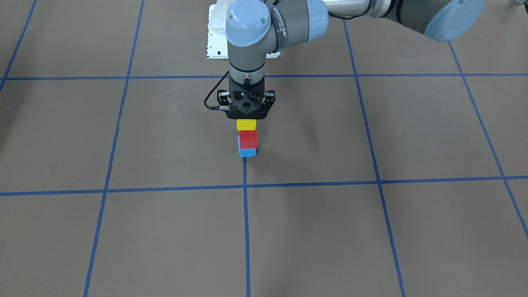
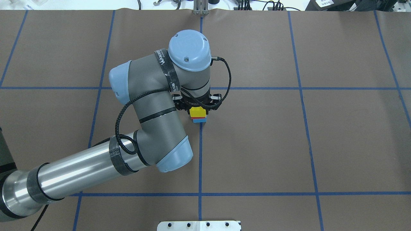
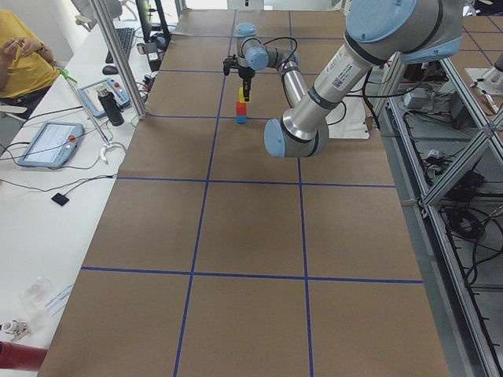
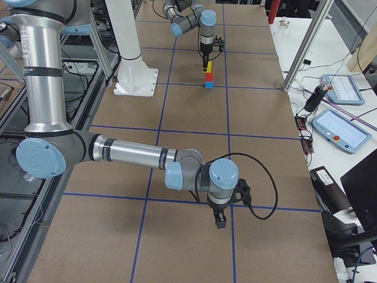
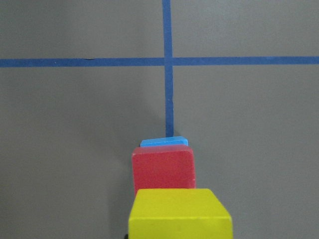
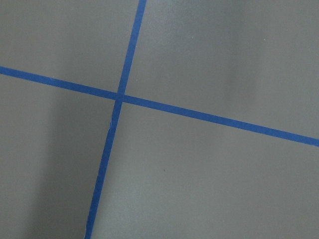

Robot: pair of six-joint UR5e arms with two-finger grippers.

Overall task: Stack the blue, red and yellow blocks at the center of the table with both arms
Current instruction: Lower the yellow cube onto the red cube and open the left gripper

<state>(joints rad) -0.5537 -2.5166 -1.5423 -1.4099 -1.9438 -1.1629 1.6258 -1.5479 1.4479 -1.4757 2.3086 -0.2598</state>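
Note:
Near the table's [image 1: 371,231] center, the red block [image 1: 248,139] sits on the blue block [image 1: 247,153], beside a blue tape line. The yellow block [image 1: 246,124] is directly over the red one, very close to its top; I cannot tell whether they touch. My left gripper [image 1: 246,117] points straight down and is shut on the yellow block [image 2: 197,112]. The left wrist view shows yellow [image 5: 179,214], red [image 5: 163,168] and a sliver of blue [image 5: 164,143] lined up. My right gripper [image 4: 219,223] hovers low over bare table far away; whether it is open or shut I cannot tell.
The white pedestal base [image 1: 216,37] stands behind the stack on the robot's side. A white bench with pendants [image 3: 49,144] runs along the far edge, with a person [image 3: 20,55] seated there. The right wrist view shows only a tape crossing [image 6: 119,96].

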